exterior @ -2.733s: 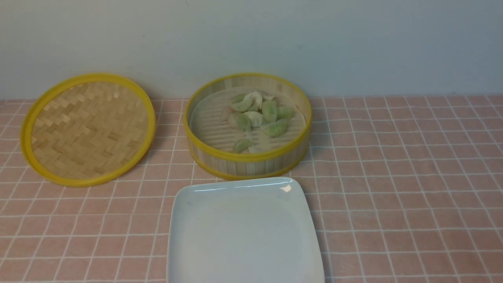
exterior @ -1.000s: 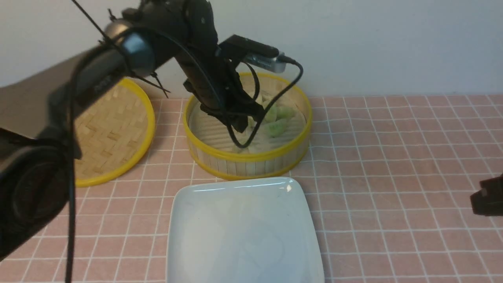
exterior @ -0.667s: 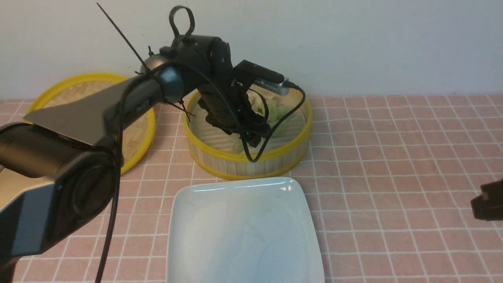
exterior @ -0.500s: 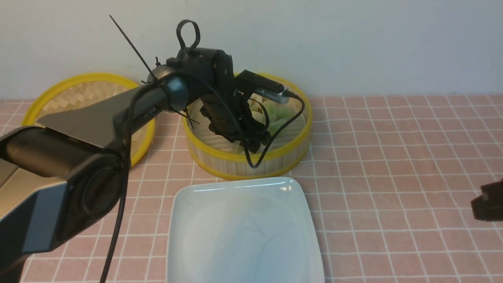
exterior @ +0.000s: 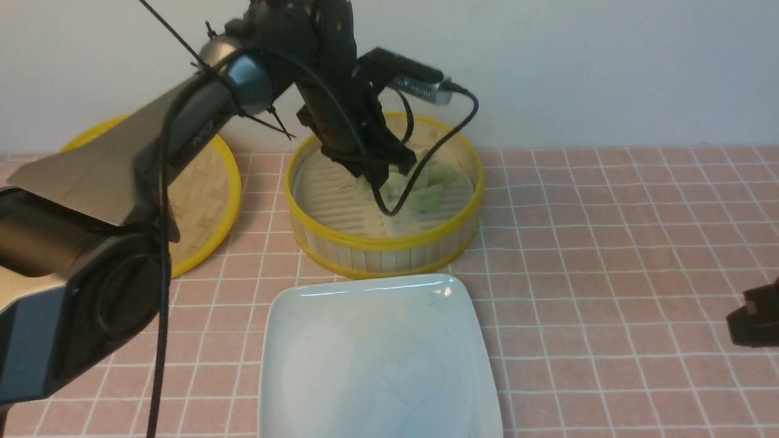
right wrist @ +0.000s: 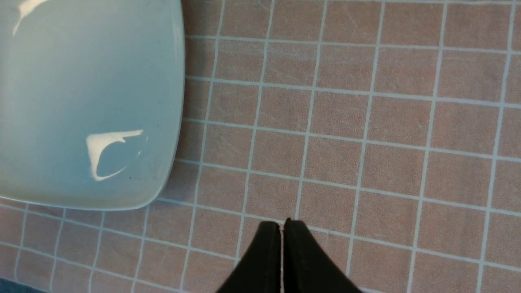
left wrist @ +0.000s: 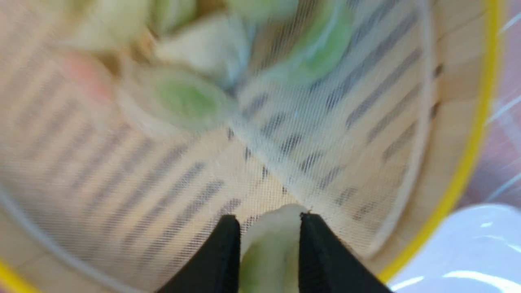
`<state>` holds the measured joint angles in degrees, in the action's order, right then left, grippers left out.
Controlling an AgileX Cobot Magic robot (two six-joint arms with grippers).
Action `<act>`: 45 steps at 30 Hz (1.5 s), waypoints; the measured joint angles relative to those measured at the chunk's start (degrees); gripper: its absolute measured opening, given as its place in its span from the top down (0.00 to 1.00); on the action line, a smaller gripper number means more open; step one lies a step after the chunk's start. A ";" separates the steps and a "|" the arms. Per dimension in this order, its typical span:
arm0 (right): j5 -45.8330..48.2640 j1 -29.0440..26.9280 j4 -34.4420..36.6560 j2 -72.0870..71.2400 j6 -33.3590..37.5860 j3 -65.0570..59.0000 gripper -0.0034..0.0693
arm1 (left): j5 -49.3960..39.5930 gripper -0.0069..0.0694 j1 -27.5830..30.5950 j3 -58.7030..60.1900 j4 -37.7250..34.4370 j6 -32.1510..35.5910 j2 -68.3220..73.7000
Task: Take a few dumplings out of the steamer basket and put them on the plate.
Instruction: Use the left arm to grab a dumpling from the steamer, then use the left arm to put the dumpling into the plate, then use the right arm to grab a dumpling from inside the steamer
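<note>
On the far left, the woven lid [exterior: 207, 207] is propped on the checked cloth [exterior: 608, 243] against the wall, partly covered by the left arm [exterior: 201, 121]. To its right the steamer basket [exterior: 383, 243] is set, and over its floor the left gripper [left wrist: 270, 240] is held. A single dumpling [left wrist: 270, 256], greenish and whitish, is gripped between its fingertips, which are kept apart only by the dumpling's width. The other dumplings [left wrist: 187, 97] (green, whitish, one seemingly tinged pink, though it is blurred) are gathered on the slatted floor; in the front view they are partly hidden by the arm and its cable [exterior: 426, 164]. Nearer, just in front of the basket, the white plate [exterior: 377, 353] is placed, with nothing on its visible surface. At the near right, the right gripper [right wrist: 282, 226] is held over the cloth, its tips closed together, with nothing grasped.
</note>
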<state>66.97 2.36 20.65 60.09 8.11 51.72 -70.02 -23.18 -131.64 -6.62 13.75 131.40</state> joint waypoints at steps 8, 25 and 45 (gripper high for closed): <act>0.06 0.00 1.76 0.00 1.95 0.00 0.95 | -0.60 0.70 0.00 8.11 -2.63 -5.83 -13.85; -4.34 0.00 1.93 0.00 4.80 0.00 0.95 | 1.29 0.70 -6.99 48.27 -5.61 -6.87 -21.32; -10.07 14.78 -4.12 33.14 2.30 35.34 0.90 | 1.28 0.83 -8.67 50.73 3.14 -12.61 -30.33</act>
<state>56.90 17.15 16.54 93.23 10.41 87.06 -68.74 -31.85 -80.91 -3.48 1.14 101.07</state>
